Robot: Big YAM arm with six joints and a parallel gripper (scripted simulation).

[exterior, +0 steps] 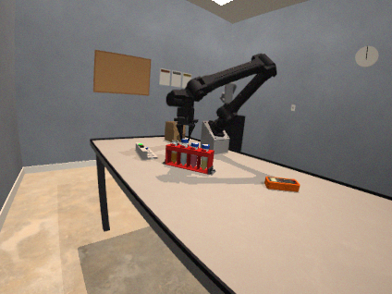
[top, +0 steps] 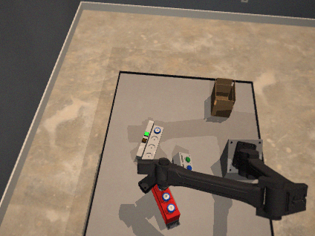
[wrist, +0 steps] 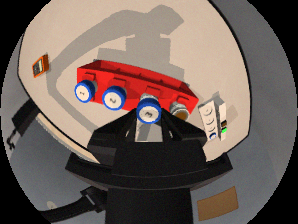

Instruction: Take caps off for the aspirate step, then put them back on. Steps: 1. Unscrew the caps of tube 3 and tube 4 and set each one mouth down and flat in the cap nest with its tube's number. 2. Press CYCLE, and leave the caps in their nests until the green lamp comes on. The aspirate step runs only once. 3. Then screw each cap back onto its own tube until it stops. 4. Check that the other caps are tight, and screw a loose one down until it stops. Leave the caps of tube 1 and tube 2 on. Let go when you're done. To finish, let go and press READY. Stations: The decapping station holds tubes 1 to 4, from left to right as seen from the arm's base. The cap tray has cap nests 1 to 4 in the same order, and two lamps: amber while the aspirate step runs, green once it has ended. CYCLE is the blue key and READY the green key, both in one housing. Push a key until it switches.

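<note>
The red decapping station point(top: 173, 219) point(exterior: 189, 168) point(wrist: 160, 80) holds the four tubes. My gripper point(exterior: 185, 139) point(wrist: 148, 111) is shut on the cap of tube 3 point(exterior: 185, 140) point(wrist: 149, 111), upright over its tube; this cap looks slightly higher than its neighbours. Blue-rimmed caps sit on tube 1 point(top: 171, 208) point(wrist: 84, 92) and tube 2 point(top: 166, 197) point(wrist: 114, 97). Tube 4 point(wrist: 179, 113) is uncapped. Its cap point(top: 157, 130) lies in nest 4 of the cap tray; the other nests are empty. The green lamp point(top: 146, 133) is lit, the amber lamp point(top: 144, 140) dark. How far cap 3 is threaded cannot be told.
The key housing with the green READY key point(top: 188, 159) and blue CYCLE key point(top: 189, 168) stands between the tray and the arm's base, close beside the forearm. A brown open box point(top: 223, 107) stands at the table's far side. An orange meter point(exterior: 282, 186) point(wrist: 40, 66) lies beyond tube 1's end.
</note>
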